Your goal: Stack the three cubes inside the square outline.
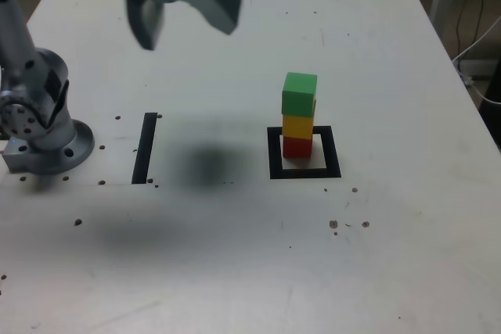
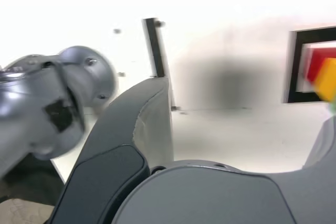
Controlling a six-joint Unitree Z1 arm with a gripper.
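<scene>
Cubes stand stacked inside the outline (image 1: pixel 304 172) on the worktop (image 1: pixel 391 76): red (image 1: pixel 297 146) at the bottom, yellow (image 1: pixel 297 125) on it, green (image 1: pixel 299 94) on top, slightly askew. The stacking looks done. The gripper (image 1: pixel 186 12) hangs high, well apart toward the exterior view's left, jaws spread, holding nothing.

Overhead light was bright and left soft shadows on the table (image 1: pixel 376 256). The wrist view was overexposed, and the gripper (image 1: pixel 182 1) was motion-blurred
</scene>
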